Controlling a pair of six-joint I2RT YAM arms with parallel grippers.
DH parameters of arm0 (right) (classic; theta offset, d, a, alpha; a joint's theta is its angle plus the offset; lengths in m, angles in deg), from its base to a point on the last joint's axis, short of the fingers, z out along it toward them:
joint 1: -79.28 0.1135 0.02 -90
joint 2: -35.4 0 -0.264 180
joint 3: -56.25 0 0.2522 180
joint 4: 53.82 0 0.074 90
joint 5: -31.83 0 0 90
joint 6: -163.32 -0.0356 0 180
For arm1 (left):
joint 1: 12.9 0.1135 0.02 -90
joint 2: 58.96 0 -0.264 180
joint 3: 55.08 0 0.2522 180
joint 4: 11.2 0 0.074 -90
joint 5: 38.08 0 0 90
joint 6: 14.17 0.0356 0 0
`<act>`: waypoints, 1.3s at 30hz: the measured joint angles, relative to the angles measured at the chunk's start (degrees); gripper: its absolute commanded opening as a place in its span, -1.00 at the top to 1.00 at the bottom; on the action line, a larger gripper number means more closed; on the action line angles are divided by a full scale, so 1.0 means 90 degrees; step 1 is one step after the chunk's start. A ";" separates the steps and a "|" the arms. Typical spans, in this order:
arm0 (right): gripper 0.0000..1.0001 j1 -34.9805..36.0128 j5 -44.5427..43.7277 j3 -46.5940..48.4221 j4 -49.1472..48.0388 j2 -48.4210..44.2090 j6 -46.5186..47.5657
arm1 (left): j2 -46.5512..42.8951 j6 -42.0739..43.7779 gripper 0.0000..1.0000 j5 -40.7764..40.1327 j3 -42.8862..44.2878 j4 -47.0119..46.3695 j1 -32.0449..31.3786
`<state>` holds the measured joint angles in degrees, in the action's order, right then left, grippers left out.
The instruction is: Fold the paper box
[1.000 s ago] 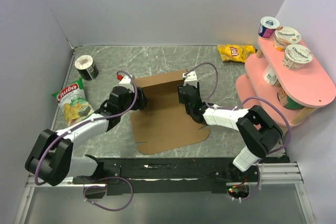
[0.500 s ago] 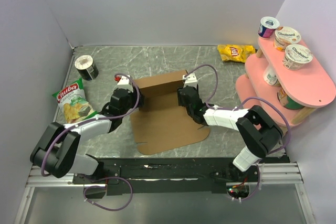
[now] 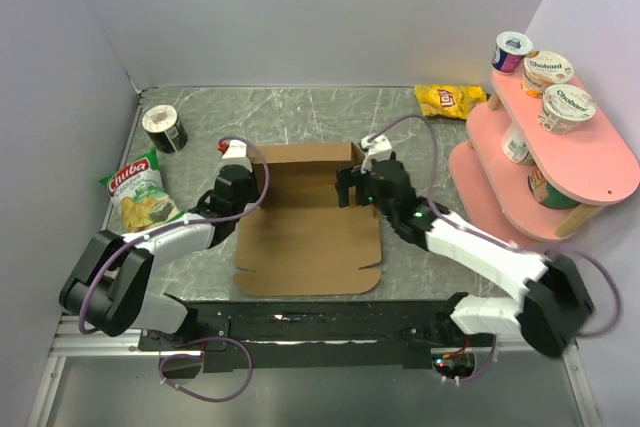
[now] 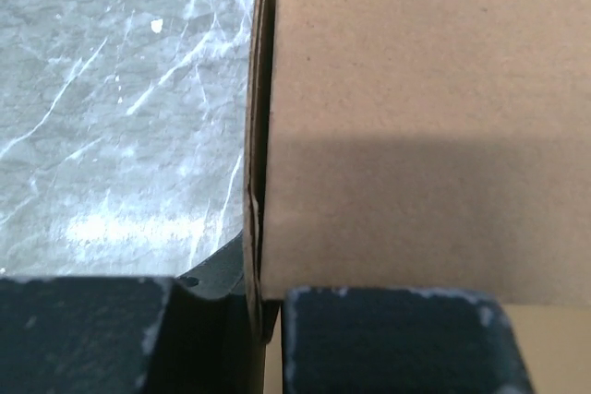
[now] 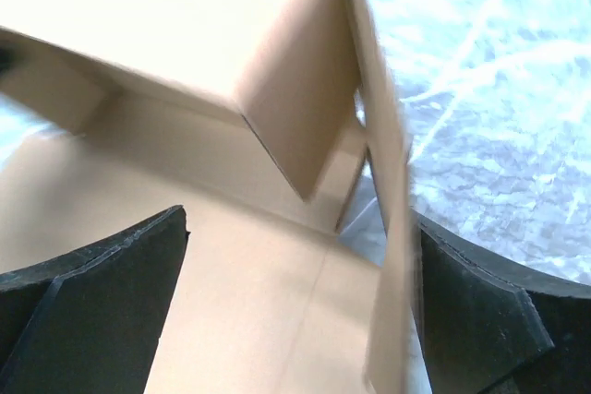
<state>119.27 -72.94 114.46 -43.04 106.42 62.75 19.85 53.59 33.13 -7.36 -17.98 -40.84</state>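
Note:
The paper box [image 3: 305, 237] is a plain brown cardboard sheet lying mid-table, its back wall and side flaps raised. My left gripper [image 3: 250, 187] is at the box's left rear corner. In the left wrist view it [image 4: 263, 306] is shut on the doubled edge of the left wall of the paper box [image 4: 416, 136]. My right gripper [image 3: 348, 187] is at the right rear corner. In the right wrist view it [image 5: 295, 302] stands open over the floor of the paper box [image 5: 231, 302]. The upright right flap [image 5: 388, 256] stands just inside its right finger [image 5: 480, 320].
A green chips bag [image 3: 138, 195] and a black-and-white can [image 3: 164, 128] lie at the left. A yellow chips bag [image 3: 450, 100] lies at the back right. A pink three-tier shelf [image 3: 590, 162] with yogurt cups [image 3: 567, 107] stands at the right wall.
My left gripper has shut on the box's left wall. My right gripper has opened wide and its arm has swung right. The box has turned square to the table edge, its back wall now upright.

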 measured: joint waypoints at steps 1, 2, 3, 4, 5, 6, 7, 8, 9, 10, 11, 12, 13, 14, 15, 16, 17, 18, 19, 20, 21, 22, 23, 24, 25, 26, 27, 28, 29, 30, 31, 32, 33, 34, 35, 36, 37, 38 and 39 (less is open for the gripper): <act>-0.99 0.0000 0.0199 0.0068 0.0308 -0.0396 0.0039 | -0.0024 0.0002 0.87 0.0005 0.0083 0.0165 -0.0002; -0.99 0.0000 0.0398 0.0165 0.0595 -0.0772 0.0090 | -0.0053 0.0002 0.85 0.0007 0.0141 0.0301 0.0000; -0.99 0.0000 0.0568 0.0306 0.0896 -0.1122 0.0141 | -0.0100 -0.0002 0.87 0.0063 0.0228 0.0510 0.0017; -0.99 0.0000 0.0755 0.0493 0.1149 -0.1450 0.0177 | -0.0141 -0.0015 0.87 0.0138 0.0313 0.0692 0.0046; -0.99 0.0000 0.0918 0.0648 0.1328 -0.1681 0.0202 | -0.0165 -0.0019 0.87 0.0192 0.0391 0.0835 0.0070; -0.97 0.0000 0.1117 0.0911 0.1600 -0.1860 0.0231 | -0.0187 -0.0024 0.86 0.0301 0.0532 0.1093 0.0121; -0.93 -0.0002 0.1229 0.1122 0.1783 -0.2149 0.0233 | -0.0192 -0.0039 0.85 0.0437 0.0680 0.1319 0.0177; -0.88 -0.0019 0.1324 0.1372 0.2006 -0.2317 0.0231 | -0.0194 -0.0070 0.85 0.0554 0.0828 0.1513 0.0236; -0.82 -0.0090 0.1428 0.1642 0.2242 -0.2404 0.0228 | -0.0206 -0.0109 0.84 0.0678 0.0957 0.1688 0.0294; -0.73 -0.0192 0.1491 0.1846 0.2414 -0.2426 0.0214 | -0.0236 -0.0126 0.84 0.0777 0.1035 0.1807 0.0340; -0.70 -0.0444 0.1685 0.2050 0.2574 -0.2480 0.0204 | -0.0296 -0.0163 0.82 0.0925 0.1124 0.2004 0.0410; -0.68 -0.0733 0.1865 0.2123 0.2625 -0.2531 0.0180 | -0.0376 -0.0177 0.82 0.1030 0.1175 0.2164 0.0474; -0.65 -0.1110 0.2050 0.2127 0.2640 -0.2577 0.0143 | -0.0466 -0.0192 0.82 0.1154 0.1231 0.2348 0.0542; -0.62 -0.1503 0.2302 0.2074 0.2674 -0.2608 0.0107 | -0.0556 -0.0209 0.82 0.1273 0.1277 0.2518 0.0605; -0.59 -0.1943 0.2557 0.1977 0.2691 -0.2623 0.0063 | -0.0648 -0.0219 0.82 0.1404 0.1345 0.2715 0.0685; -0.55 -0.2331 0.2827 0.1870 0.2722 -0.2623 0.0012 | -0.0716 -0.0228 0.82 0.1506 0.1413 0.2873 0.0736; -0.53 -0.2601 0.3002 0.1780 0.2735 -0.2623 -0.0032 | -0.0753 -0.0228 0.81 0.1581 0.1472 0.2997 0.0772; -0.53 -0.2851 0.3189 0.1673 0.2718 -0.2618 -0.0066 | -0.0782 -0.0231 0.81 0.1666 0.1559 0.3150 0.0818; -0.52 -0.3009 0.3385 0.1571 0.2703 -0.2552 -0.0092 | -0.0789 -0.0228 0.81 0.1751 0.1649 0.3300 0.0855; -0.52 -0.3084 0.3563 0.1450 0.2652 -0.2480 -0.0126 | -0.0789 -0.0214 0.81 0.1851 0.1761 0.3468 0.0877; -0.52 -0.3121 0.3706 0.1338 0.2599 -0.2416 -0.0124 | -0.0789 -0.0202 0.81 0.1916 0.1812 0.3558 0.0901; -0.52 -0.3140 0.3915 0.1192 0.2521 -0.2346 -0.0117 | -0.0789 -0.0170 0.81 0.2011 0.1872 0.3672 0.0928; -0.52 -0.3143 0.4124 0.1025 0.2409 -0.2300 -0.0097 | -0.0799 -0.0126 0.81 0.2120 0.1911 0.3767 0.0954; -0.53 -0.3140 0.4320 0.0845 0.2312 -0.2276 -0.0049 | -0.0804 -0.0097 0.81 0.2237 0.1940 0.3861 0.0988; -0.54 -0.3140 0.4529 0.0685 0.2229 -0.2271 -0.0010 | -0.0809 -0.0063 0.81 0.2353 0.1950 0.3939 0.1025; -0.55 -0.3140 0.4716 0.0525 0.2101 -0.2273 0.0027 | -0.0811 -0.0005 0.81 0.2463 0.1953 0.4005 0.1069; -0.56 -0.3138 0.4872 0.0381 0.1994 -0.2283 0.0080 | -0.0811 0.0032 0.81 0.2545 0.1953 0.4056 0.1105; -0.57 -0.3138 0.4998 0.0279 0.1894 -0.2285 0.0126 | -0.0811 0.0070 0.81 0.2659 0.1953 0.4102 0.1146; -0.58 -0.3135 0.5093 0.0211 0.1812 -0.2283 0.0165 | -0.0811 0.0119 0.81 0.2747 0.1953 0.4146 0.1175; -0.58 -0.3121 0.5173 0.0148 0.1707 -0.2280 0.0204 | -0.0811 0.0158 0.81 0.2827 0.1953 0.4180 0.1202; -0.58 -0.3094 0.5248 0.0095 0.1600 -0.2276 0.0245 | -0.0811 0.0182 0.80 0.2888 0.1953 0.4184 0.1222; -0.59 -0.3065 0.5285 0.0053 0.1479 -0.2263 0.0289 | -0.0811 0.0189 0.81 0.2948 0.1953 0.4182 0.1229; -0.61 -0.3019 0.5321 0.0029 0.1377 -0.2234 0.0325 | -0.0811 0.0206 0.81 0.2999 0.1953 0.4180 0.1234; -0.67 -0.2965 0.5357 0.0024 0.1307 -0.2195 0.0342 | -0.0811 0.0216 0.81 0.3045 0.1953 0.4177 0.1234; -0.71 -0.2858 0.5355 0.0024 0.1200 -0.2127 0.0376 | -0.0811 0.0226 0.81 0.3087 0.1953 0.4175 0.1234; -0.73 -0.2708 0.5348 0.0024 0.1095 -0.2052 0.0415 | -0.0811 0.0228 0.81 0.3116 0.1953 0.4175 0.1234; -0.77 -0.2535 0.5336 0.0024 0.1025 -0.1960 0.0457 | -0.0811 0.0233 0.81 0.3126 0.1953 0.4177 0.1234; -0.80 -0.2346 0.5285 0.0027 0.0971 -0.1872 0.0491 | -0.0811 0.0253 0.81 0.3135 0.1953 0.4175 0.1234; -0.86 -0.2140 0.5192 0.0034 0.0933 -0.1773 0.0515 | -0.0811 0.0277 0.81 0.3140 0.1953 0.4177 0.1234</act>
<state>100.01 -26.21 114.76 -34.65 90.47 67.39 12.55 56.08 61.39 10.21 19.62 -29.74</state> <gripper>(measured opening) 0.876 0.105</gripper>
